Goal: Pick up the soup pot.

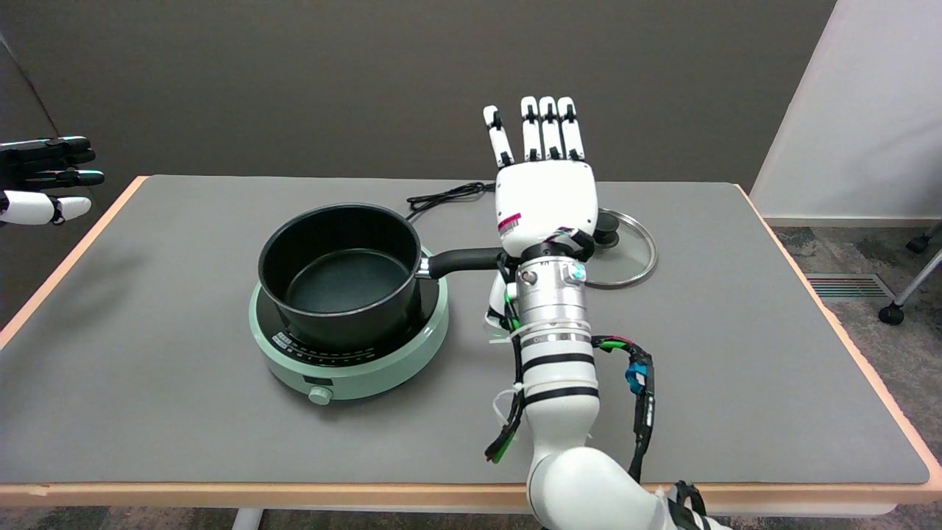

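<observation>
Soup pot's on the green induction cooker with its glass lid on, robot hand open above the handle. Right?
Not quite. The soup pot has no lid on; its inside is open to view. The glass lid lies on the table behind the right robot hand. The rest holds: the pot sits on the green induction cooker, fingers pointing up and away, beyond the handle. The head view shows it.

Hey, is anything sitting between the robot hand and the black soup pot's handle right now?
Nothing visible does. The right robot hand is open, fingers straight, right at the outer end of the black soup pot's handle. The round glass lid lies behind the hand, away from the pot, and the black power cord lies farther back.
</observation>
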Robot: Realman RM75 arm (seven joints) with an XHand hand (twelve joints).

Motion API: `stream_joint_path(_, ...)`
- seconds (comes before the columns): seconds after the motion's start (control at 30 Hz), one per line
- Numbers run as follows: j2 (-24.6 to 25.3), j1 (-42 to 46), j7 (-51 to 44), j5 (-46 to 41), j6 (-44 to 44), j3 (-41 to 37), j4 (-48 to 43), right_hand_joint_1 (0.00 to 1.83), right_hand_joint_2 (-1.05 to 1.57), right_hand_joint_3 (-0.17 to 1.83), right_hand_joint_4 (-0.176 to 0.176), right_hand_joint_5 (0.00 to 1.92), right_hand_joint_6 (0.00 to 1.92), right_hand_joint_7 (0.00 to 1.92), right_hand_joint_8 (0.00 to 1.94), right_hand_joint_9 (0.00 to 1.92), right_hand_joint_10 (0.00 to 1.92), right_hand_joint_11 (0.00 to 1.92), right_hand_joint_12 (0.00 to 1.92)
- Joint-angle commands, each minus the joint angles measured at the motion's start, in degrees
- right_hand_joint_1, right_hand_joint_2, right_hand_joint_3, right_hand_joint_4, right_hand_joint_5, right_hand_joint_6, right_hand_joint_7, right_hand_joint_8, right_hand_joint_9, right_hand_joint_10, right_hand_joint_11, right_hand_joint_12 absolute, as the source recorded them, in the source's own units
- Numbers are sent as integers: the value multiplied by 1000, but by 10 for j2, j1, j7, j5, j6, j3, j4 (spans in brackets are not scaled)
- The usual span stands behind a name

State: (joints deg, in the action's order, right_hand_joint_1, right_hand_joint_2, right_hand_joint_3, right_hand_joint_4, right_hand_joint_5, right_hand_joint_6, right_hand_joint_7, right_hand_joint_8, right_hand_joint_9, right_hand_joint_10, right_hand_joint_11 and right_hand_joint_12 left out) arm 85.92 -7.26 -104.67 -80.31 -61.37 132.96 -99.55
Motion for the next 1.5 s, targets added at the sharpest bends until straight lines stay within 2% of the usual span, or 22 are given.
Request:
stream_joint_path(0.03,-3,-20,1,-103,35,-35,14,1220,-884,968,172,33,33,33,33,33,33,33,33)
stream_joint_path(0.13,0,-20,1,-106,46,-43,14,1208,-889,1055,147,31,31,31,31,31,31,31,31)
stream_joint_path(0.3,1,-23,1,-109,55,-47,13,1200,-900,1135,144,29,29,29,29,29,29,29,29)
stream_joint_path(0.5,-2,-31,-3,-138,69,-54,10,1203,-907,1168,174,23,23,23,23,23,23,23,23)
stream_joint_path(0.77,-4,-36,-3,-198,107,-74,2,1137,-928,1255,176,15,15,15,15,15,15,15,15)
stream_joint_path(0.97,-4,-40,-3,-233,103,-74,0,1136,-900,1197,176,12,12,12,12,12,12,12,12)
stream_joint_path(1.23,8,-46,-3,-247,73,-76,10,1128,-644,909,176,7,7,7,7,7,7,7,7)
stream_joint_path(1.5,44,-62,-4,-240,47,-70,35,1113,-569,834,174,8,8,8,8,8,8,8,8)
